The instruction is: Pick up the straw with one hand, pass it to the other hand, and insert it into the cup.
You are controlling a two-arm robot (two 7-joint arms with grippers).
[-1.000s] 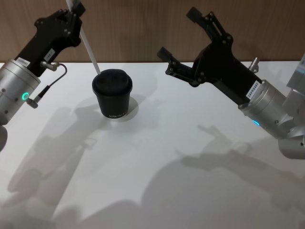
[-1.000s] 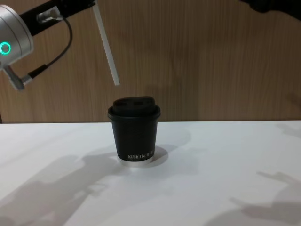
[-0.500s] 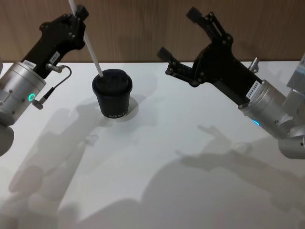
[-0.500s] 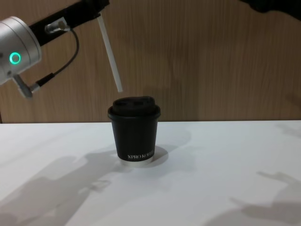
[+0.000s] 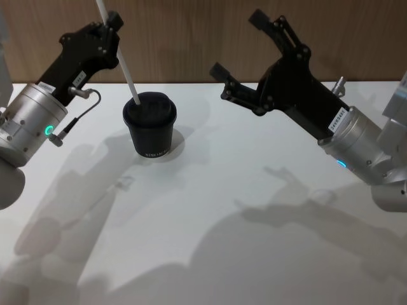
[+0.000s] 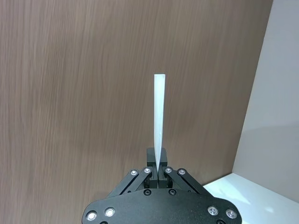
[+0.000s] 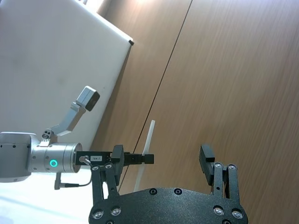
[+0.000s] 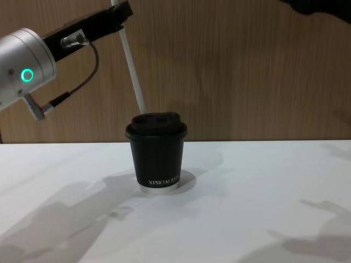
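The left pincer point(image 5: 109, 25) — on the silver arm with the green ring — is clenched on the straw point(image 5: 117, 52), its fingers closed tight around the shaft in the left wrist view. The straw slants down from that grip, its lower end right at the lid of the cup point(image 5: 150, 126), just above the lid's left edge in the chest view. The cup stands upright on the white table point(image 5: 241, 241), lettering toward the robot. The right pincer point(image 5: 245, 54) hangs released — fingers spread wide — well off to the right, above the table's far edge.
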